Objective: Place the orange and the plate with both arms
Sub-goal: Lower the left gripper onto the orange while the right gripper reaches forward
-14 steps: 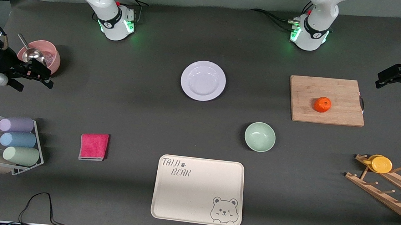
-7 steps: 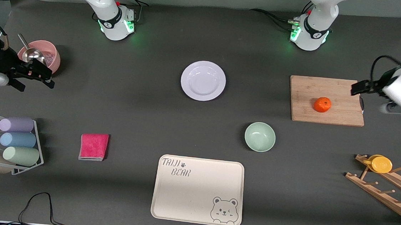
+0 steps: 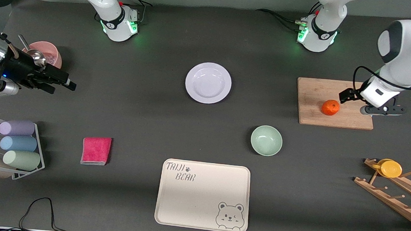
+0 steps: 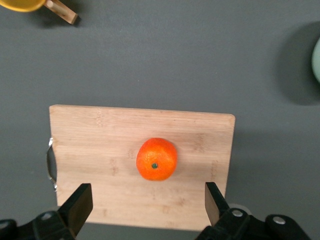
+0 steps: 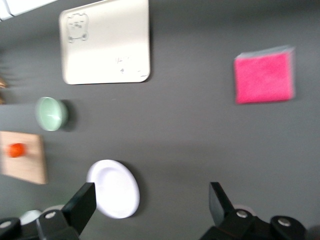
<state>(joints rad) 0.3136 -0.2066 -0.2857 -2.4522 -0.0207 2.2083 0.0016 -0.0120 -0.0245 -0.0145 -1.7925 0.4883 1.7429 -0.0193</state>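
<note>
The orange [image 3: 330, 107] sits untouched on the wooden cutting board [image 3: 317, 91]; the left gripper [image 4: 145, 202] hovers over it, jaws spread wide. The plate [image 3: 208, 82] lies mid-table, ungrasped; the right gripper [image 3: 69, 84], released, hangs over bare table near the pink bowl [image 3: 51, 55]. Both pickups remain.

- The cream tray [image 3: 203, 195] carries the words "TAIJI BEAR" in thin outlined capitals, set on two lines in its corner at about 10 o'clock, with a small paw print after "TAIJI".
- On the same tray a line drawing of a winking bear's face sits in the corner at about 4 o'clock.
</note>
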